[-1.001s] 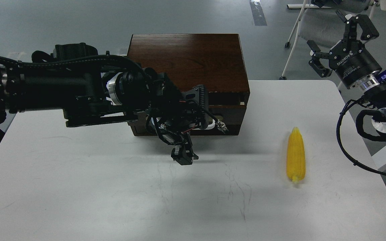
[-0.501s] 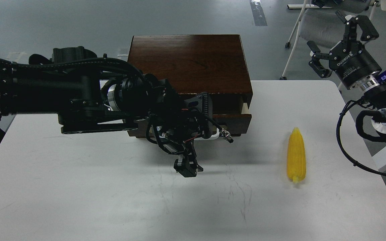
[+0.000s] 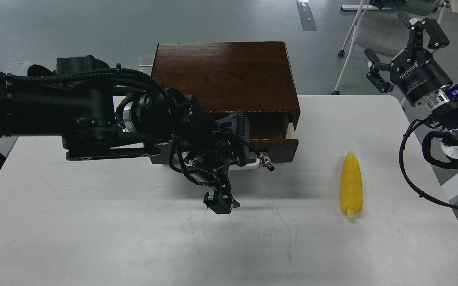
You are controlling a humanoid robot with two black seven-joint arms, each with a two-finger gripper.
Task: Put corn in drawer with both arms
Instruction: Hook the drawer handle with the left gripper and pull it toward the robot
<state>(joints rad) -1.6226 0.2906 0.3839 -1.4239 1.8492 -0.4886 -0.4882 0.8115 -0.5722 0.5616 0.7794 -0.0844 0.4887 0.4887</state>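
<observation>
The black left arm [image 3: 54, 107] reaches in level from the left edge, cables looped along it, a silver ring at its wrist. Its black left tool [image 3: 229, 155] is seen dark and cluttered with wiring; one finger [image 3: 218, 200] points downward, and how its fingers stand cannot be told. The black right arm [image 3: 451, 131] rises at the right edge. Its black right tool [image 3: 406, 51], lettered ROBOTIQ, points up and away with fingers [image 3: 429, 31] spread wide and holding nothing.
</observation>
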